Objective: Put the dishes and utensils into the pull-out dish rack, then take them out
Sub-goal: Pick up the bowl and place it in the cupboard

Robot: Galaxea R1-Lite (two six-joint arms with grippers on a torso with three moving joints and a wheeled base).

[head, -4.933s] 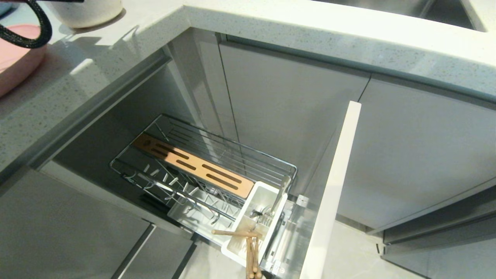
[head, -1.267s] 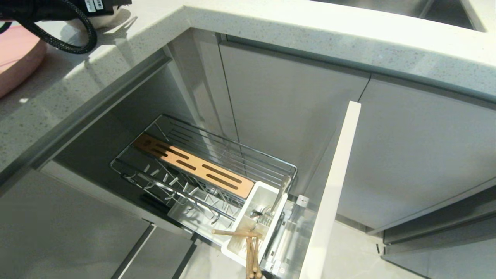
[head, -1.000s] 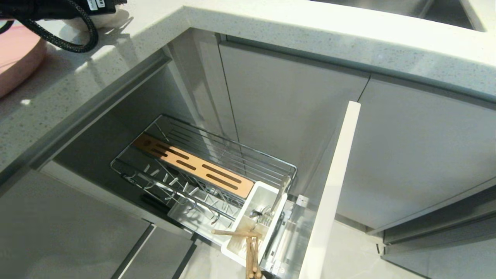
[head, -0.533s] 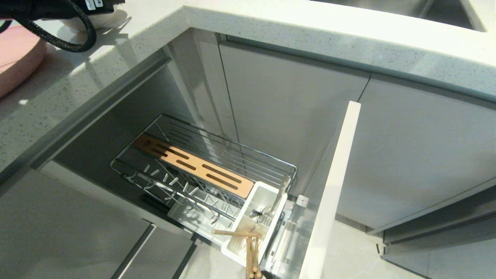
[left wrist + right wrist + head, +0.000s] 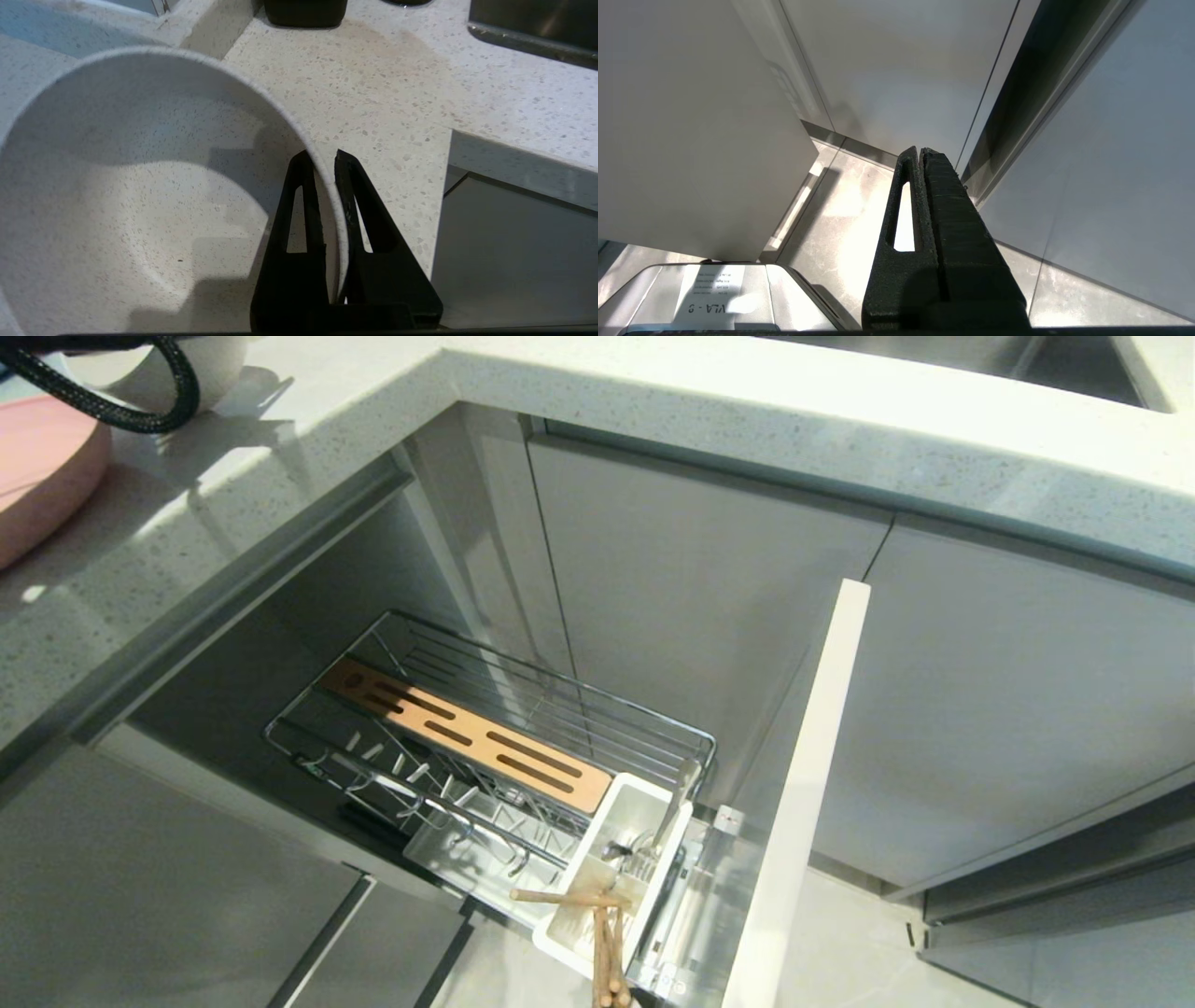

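Observation:
My left gripper (image 5: 320, 156) is shut on the rim of the cream-white bowl (image 5: 140, 186), one finger inside and one outside. The bowl sits above the speckled countertop (image 5: 373, 84). The head view catches only part of the bowl (image 5: 219, 369) at the top left, behind my arm's black cable (image 5: 140, 420), with the pink plate (image 5: 37, 467) beside it. Below, the pull-out dish rack (image 5: 560, 709) stands open. Its white tub (image 5: 583, 854) holds the chopsticks (image 5: 607, 952) and the metal spoon (image 5: 674, 803). My right gripper (image 5: 920, 150) hangs shut and holds nothing, over the floor.
The rack's pale cabinet front (image 5: 803, 784) stands out into the room on its right. A slotted wooden strip (image 5: 462, 733) runs along the rack, with plate prongs (image 5: 411, 784) in front. The counter edge (image 5: 233, 588) overhangs the rack. A sink (image 5: 537, 28) lies further along the counter.
My left gripper has shut on the bowl's rim. The arm's black body has left the head view's top left corner, and the bowl has shifted left with it.

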